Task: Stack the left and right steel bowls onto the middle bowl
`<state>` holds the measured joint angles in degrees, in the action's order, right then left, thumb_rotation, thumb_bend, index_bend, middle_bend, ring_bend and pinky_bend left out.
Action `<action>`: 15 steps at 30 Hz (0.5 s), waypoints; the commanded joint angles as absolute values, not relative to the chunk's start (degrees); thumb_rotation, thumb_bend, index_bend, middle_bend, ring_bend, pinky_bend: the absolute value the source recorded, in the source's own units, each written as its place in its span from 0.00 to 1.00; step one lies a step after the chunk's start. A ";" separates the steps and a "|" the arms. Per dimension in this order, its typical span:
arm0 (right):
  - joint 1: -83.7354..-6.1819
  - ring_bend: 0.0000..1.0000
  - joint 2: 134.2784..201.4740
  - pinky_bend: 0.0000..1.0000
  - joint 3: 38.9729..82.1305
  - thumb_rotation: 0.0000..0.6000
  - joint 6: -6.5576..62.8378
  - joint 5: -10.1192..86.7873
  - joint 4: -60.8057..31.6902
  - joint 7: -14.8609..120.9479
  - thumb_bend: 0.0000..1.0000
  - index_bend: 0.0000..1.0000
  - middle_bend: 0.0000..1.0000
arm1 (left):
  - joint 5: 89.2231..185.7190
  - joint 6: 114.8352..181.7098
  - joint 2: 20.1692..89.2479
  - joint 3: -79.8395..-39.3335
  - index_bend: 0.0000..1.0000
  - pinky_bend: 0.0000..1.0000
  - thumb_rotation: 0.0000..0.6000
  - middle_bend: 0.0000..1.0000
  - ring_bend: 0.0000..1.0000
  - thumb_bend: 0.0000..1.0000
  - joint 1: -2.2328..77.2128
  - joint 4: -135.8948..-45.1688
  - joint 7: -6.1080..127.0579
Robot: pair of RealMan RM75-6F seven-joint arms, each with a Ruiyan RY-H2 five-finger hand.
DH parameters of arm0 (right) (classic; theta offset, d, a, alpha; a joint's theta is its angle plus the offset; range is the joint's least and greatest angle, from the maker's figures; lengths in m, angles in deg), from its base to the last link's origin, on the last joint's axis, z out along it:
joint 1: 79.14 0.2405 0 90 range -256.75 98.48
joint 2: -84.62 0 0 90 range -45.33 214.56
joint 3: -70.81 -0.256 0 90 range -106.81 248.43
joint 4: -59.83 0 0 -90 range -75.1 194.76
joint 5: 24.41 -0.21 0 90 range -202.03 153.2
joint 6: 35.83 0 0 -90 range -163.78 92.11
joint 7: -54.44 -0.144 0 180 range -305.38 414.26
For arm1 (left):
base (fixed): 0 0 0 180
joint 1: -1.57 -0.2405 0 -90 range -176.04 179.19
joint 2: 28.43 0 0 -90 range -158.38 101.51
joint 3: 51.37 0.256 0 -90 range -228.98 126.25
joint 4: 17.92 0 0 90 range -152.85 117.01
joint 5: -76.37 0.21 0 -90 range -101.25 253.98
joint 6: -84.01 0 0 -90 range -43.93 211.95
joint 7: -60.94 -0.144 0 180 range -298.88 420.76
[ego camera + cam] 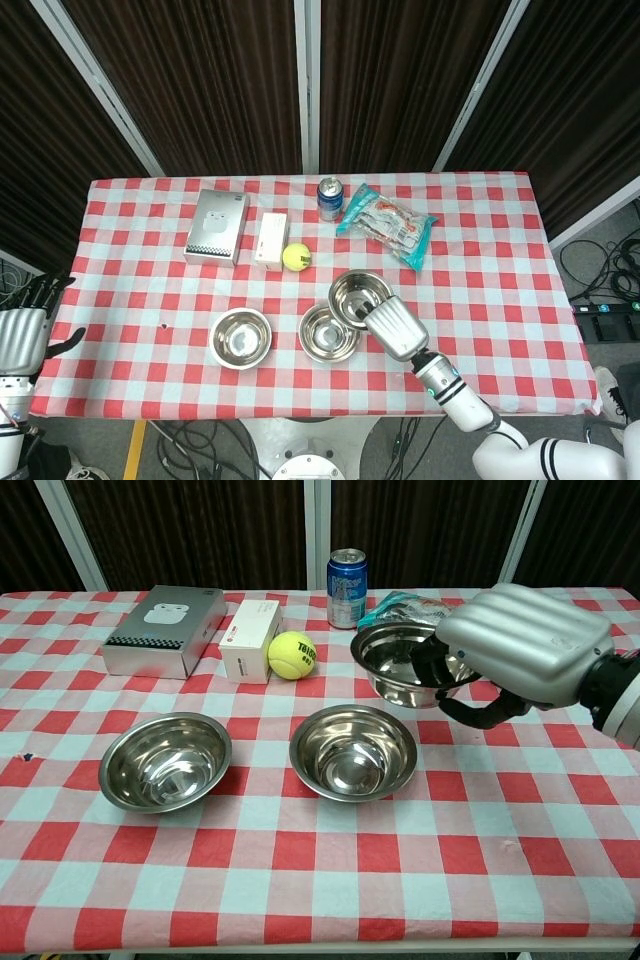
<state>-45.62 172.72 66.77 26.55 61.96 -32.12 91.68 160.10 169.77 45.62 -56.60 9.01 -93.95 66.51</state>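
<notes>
My right hand (520,655) (397,327) holds a steel bowl (397,667) (358,295) by its rim, lifted off the cloth, up and right of the middle bowl (352,752) (328,335). The middle bowl sits on the checkered table (320,880) near the front centre. To its left the left bowl (165,762) (240,338) rests on the cloth, with nothing in it. My left hand (22,335) hangs off the table's left edge in the head view, fingers apart and holding nothing.
Behind the bowls lie a tennis ball (292,655), a white box (250,639), a grey earbud box (165,632), a blue can (347,575) and a snack bag (388,222). The bag is mostly hidden by my right hand in the chest view.
</notes>
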 commanded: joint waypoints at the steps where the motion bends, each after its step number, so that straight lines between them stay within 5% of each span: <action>1: -45.17 0.84 173.74 0.80 67.23 1.00 25.84 62.07 -32.05 92.29 0.39 0.68 0.61 | 159.92 169.67 45.75 -56.63 0.25 0.32 1.00 0.24 0.16 0.21 8.97 -93.63 66.68; 15: -43.16 0.84 177.92 0.80 68.34 1.00 22.54 61.58 -31.39 94.30 0.37 0.68 0.60 | 159.33 169.38 46.17 -56.68 0.25 0.32 1.00 0.24 0.16 0.21 8.70 -92.03 67.42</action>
<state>-43.38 177.82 68.22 23.00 61.86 -31.48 94.23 159.34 169.38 46.16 -56.68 8.71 -92.02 67.42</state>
